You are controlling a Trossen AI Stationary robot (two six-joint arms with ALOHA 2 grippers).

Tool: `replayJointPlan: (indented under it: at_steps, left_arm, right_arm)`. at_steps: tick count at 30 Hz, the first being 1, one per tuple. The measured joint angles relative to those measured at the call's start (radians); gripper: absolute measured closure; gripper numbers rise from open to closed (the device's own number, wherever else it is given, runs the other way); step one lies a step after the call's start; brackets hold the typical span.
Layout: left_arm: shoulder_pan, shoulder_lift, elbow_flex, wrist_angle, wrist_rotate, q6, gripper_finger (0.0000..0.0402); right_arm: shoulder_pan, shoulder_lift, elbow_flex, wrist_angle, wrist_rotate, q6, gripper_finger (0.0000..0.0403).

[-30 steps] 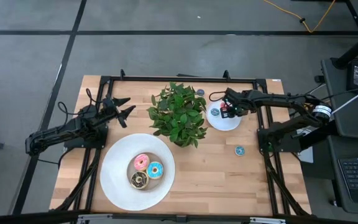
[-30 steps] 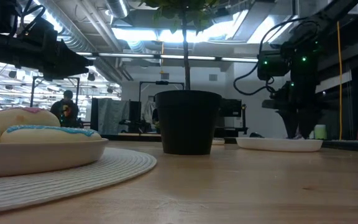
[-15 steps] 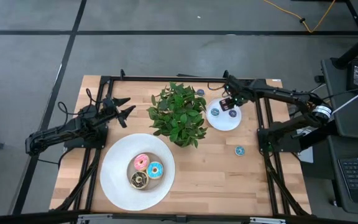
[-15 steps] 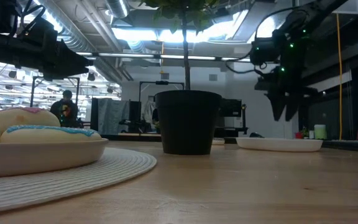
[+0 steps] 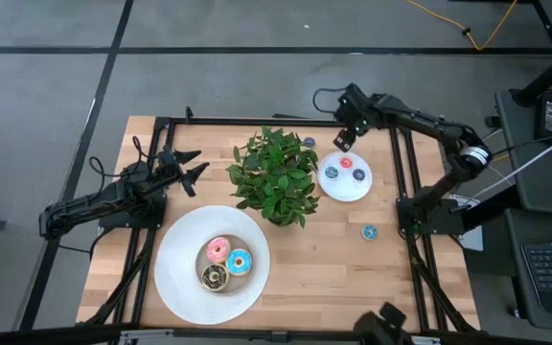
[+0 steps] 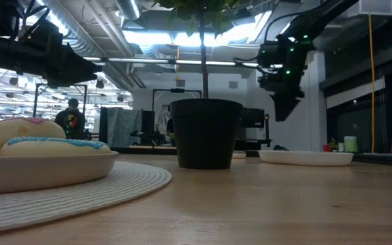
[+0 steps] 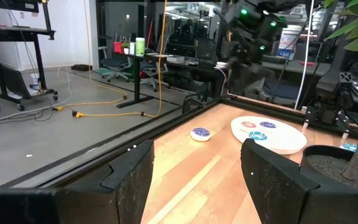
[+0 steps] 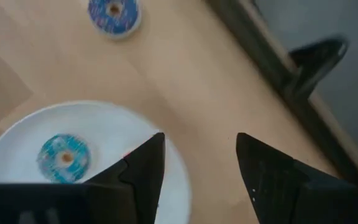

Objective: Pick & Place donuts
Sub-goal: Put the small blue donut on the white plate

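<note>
We hold our right gripper (image 5: 345, 137), fingers apart and empty, above the table's far edge, lining up the tiny blue ring donut (image 5: 309, 143) there; left gripper (image 5: 193, 165) waits open near the left edge.

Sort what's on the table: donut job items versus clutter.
Job items:
pink-frosted donut
light-blue-frosted donut
chocolate-brown donut
tiny donuts on small white plate
tiny blue donut beyond the plant
tiny teal donut near the right arm base
large white plate

Clutter:
potted green plant
</note>
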Motion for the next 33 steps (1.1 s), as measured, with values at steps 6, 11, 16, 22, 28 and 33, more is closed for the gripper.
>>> replayJointPlan:
  at_steps: [6, 11, 16, 22, 28, 33]
  left_arm:
    - [0.000, 0.000, 0.000, 0.000, 0.000, 0.000, 0.0169]
    - [0.000, 0.000, 0.000, 0.000, 0.000, 0.000, 0.0169]
    - [0.000, 0.000, 0.000, 0.000, 0.000, 0.000, 0.0169]
    - [0.000, 0.000, 0.000, 0.000, 0.000, 0.000, 0.0169]
    - [0.000, 0.000, 0.000, 0.000, 0.000, 0.000, 0.0169]
    - [0.000, 0.000, 0.000, 0.000, 0.000, 0.000, 0.0169]
  right_arm:
    - [-0.029, 0.137, 0.138, -0.010, -0.053, -0.104, 0.0205]
    - [-0.032, 0.247, 0.218, -0.031, -0.079, -0.031, 0.0205]
    - [-0.020, 0.339, 0.282, -0.035, -0.113, 0.057, 0.0205]
    - [0.017, 0.406, 0.326, -0.017, -0.132, 0.085, 0.0205]
    - [0.059, 0.434, 0.331, 0.048, -0.148, 0.114, 0.0205]
    - [0.083, 0.468, 0.331, 0.086, -0.149, 0.137, 0.0205]
